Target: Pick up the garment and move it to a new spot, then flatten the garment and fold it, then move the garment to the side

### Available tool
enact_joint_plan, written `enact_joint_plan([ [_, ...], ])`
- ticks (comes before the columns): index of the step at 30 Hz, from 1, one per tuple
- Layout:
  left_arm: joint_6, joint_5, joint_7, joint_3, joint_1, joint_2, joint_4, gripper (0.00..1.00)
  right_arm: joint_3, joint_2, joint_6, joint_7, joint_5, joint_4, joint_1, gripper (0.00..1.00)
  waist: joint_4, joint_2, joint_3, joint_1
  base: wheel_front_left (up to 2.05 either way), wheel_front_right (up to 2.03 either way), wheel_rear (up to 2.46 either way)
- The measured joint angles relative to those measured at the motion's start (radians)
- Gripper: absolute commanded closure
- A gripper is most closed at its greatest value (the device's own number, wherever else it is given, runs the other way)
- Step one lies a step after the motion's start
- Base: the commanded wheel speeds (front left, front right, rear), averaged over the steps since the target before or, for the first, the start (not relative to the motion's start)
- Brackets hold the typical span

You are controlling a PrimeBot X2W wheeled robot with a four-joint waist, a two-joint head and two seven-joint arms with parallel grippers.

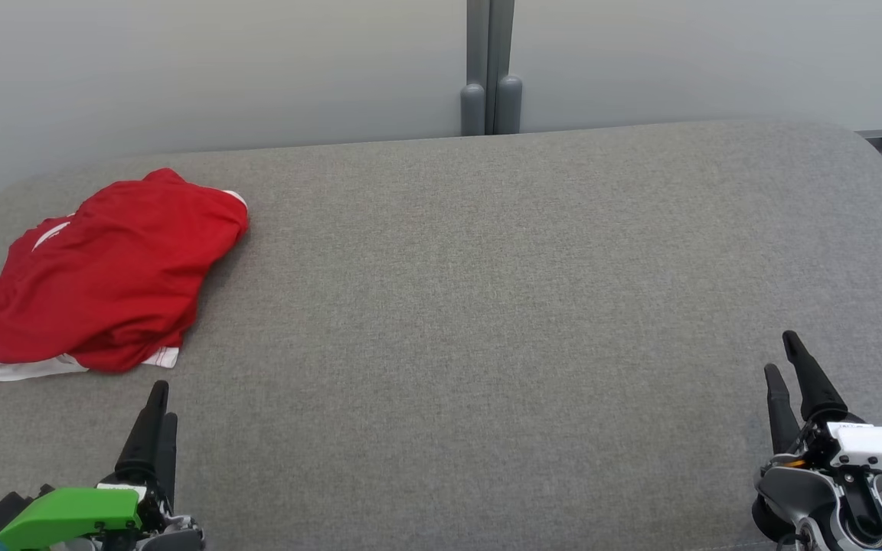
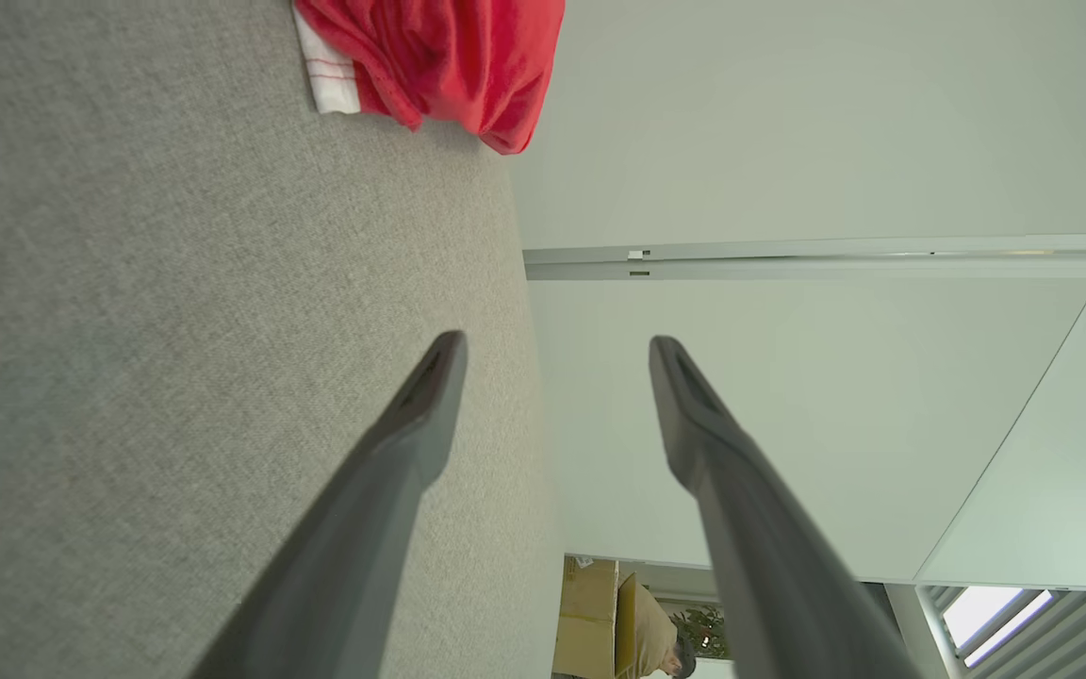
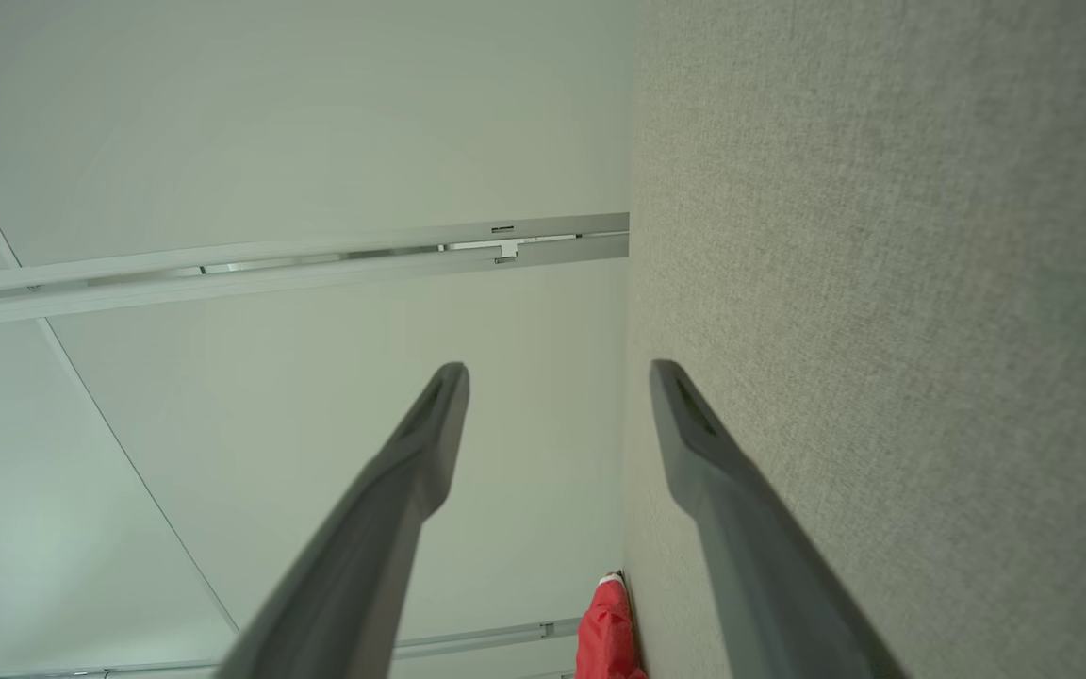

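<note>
The garment [image 1: 100, 275] is a red piece with white trim, lying folded in a bundle at the far left of the grey padded surface [image 1: 487, 291]. Part of the garment [image 2: 439, 57] shows at the top of the left wrist view, and a sliver of the garment [image 3: 607, 632] at the bottom of the right wrist view. My left gripper [image 1: 159, 402] hovers at the lower left, just in front of the bundle, open and holding nothing. At the lower right, far from the cloth, my right gripper [image 1: 783, 356] is open and bare as well.
A pale wall [image 1: 219, 69] runs behind the surface, with a grey post [image 1: 491, 69] at its middle. The surface's far edge curves down at both ends. Cardboard boxes [image 2: 600, 613] and a person's head show far off in the left wrist view.
</note>
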Motion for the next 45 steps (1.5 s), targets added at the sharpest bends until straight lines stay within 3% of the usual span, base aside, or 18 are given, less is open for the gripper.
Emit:
enact_joint_plan([
  [9, 0.0, 0.086, -0.04, -0.03, 0.0, 0.022, -0.002, 0.0, 0.032, -0.046, -0.002, -0.04, -0.1, -0.019, 0.0, 0.0, 0.001, 0.0, 0.0, 0.0, 0.0, 0.0, 0.0],
  [24, 0.037, 0.285, -0.09, -0.08, 0.0, 0.058, -0.003, 0.0, 0.089, -0.081, -0.061, -0.081, -0.37, -0.084, 0.0, 0.0, 0.002, 0.0001, 0.0, 0.0, 0.0, 0.0, 0.0],
  [45, 0.074, 0.555, -0.152, -0.12, -0.001, 0.061, -0.041, 0.0, 0.162, -0.105, -0.107, -0.15, -0.657, -0.128, 0.023, 0.0, 0.011, 0.0, -0.002, 0.0, 0.0, 0.0, 0.0],
])
